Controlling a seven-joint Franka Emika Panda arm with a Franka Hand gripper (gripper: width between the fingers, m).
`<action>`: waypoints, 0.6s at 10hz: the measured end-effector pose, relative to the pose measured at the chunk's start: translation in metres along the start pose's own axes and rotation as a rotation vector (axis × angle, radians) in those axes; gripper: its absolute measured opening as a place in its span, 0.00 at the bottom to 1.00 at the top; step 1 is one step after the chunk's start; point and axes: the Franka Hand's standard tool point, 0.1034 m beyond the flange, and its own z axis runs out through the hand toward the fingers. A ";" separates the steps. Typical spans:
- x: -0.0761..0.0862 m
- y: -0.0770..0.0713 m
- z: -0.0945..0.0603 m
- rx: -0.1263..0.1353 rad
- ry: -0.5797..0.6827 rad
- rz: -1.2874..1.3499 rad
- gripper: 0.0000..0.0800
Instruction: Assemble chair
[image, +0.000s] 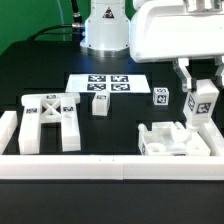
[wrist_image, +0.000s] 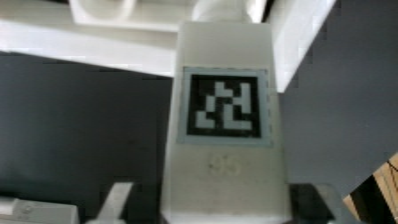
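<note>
My gripper (image: 201, 88) hangs over the exterior view's right side, shut on a white chair post (image: 204, 107) that carries a black-and-white tag. The post stands upright just above the flat seat slab assembly (image: 176, 140). In the wrist view the same post (wrist_image: 222, 110) fills the middle, and my gripper (wrist_image: 217, 206) has a finger (wrist_image: 121, 200) pressed against each of its sides. The X-braced frame (image: 50, 120) lies at the exterior view's left. Two small tagged posts (image: 100, 104) (image: 160, 97) stand loose on the table.
The marker board (image: 110, 83) lies flat at the back middle, in front of the arm's base (image: 105, 30). A long white rail (image: 110, 166) runs along the front edge, and another rail (image: 8, 130) stands at the exterior view's left.
</note>
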 end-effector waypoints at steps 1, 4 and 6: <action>0.000 0.000 0.004 0.000 -0.001 0.000 0.36; 0.000 0.000 0.012 -0.001 -0.006 -0.002 0.36; -0.003 -0.001 0.015 0.000 -0.011 -0.002 0.36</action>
